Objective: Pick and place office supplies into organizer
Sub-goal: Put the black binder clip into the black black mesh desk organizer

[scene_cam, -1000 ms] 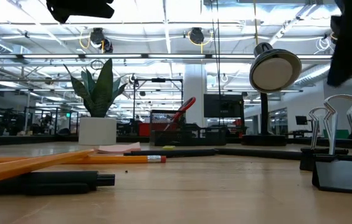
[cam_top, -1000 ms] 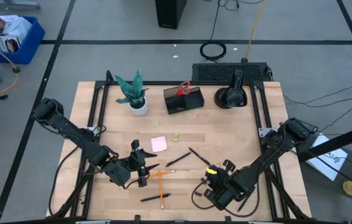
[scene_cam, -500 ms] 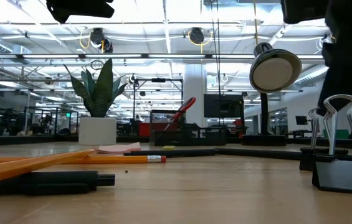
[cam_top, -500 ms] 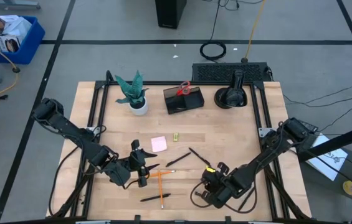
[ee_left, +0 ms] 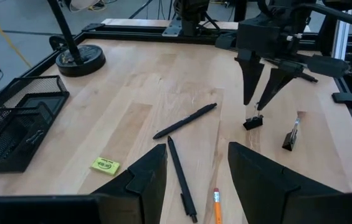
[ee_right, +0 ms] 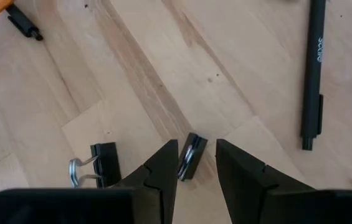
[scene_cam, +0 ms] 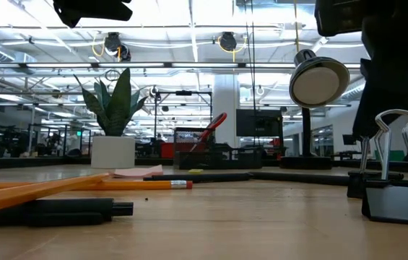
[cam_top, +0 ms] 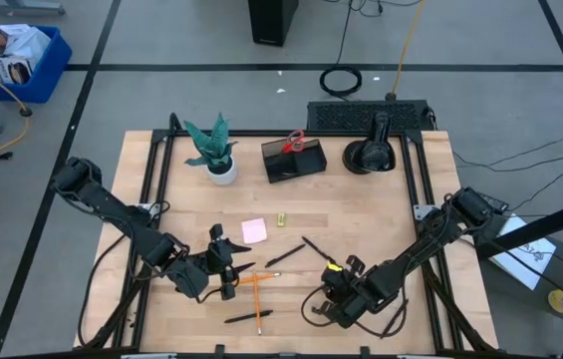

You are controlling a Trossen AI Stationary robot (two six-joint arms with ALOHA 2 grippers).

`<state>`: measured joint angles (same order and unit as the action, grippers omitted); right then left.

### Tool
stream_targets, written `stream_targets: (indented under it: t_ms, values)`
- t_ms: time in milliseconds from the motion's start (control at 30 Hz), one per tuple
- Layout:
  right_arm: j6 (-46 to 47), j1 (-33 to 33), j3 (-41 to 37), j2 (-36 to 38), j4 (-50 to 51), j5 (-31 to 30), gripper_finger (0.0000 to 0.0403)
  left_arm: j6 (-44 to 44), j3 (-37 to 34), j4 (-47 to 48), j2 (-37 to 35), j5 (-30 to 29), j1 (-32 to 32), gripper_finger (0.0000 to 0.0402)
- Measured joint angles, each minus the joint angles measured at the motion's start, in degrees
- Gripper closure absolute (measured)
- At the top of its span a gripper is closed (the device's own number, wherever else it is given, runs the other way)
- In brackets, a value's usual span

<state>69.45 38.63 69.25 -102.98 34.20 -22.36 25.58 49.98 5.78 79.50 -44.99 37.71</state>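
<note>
Right gripper: fingers spread, straddling a small black clip, not yet pinching it.
Clip: on the table at the near edge; second clip just beside.
Grip advice: centre fingers over clip body, descend squarely, close gently; it likely tips easily.
Organizer: far side, well apart.
Left gripper: open, waiting above pens.

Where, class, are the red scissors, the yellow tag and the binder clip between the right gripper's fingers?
Red scissors [cam_top: 294, 141], high view, on the handles.
Yellow tag [ee_left: 104, 165], left wrist view, on its face.
Binder clip [ee_right: 192, 154], right wrist view, on its body.
</note>
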Motion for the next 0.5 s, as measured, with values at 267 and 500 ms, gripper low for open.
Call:
stream_targets:
  t_ms: [267, 500]
  values:
    - [-0.13, 0.04, 0.00, 0.00, -0.18, 1.63, 0.0345, 0.00, 0.00, 0.00, 0.00, 0.02, 0.00, 0.0224]
    - [-1.28, 0.06, 0.00, 0.00, -0.54, 1.63, 0.0388, 0.00, 0.00, 0.02, 0.00, 0.02, 0.00, 0.0224]
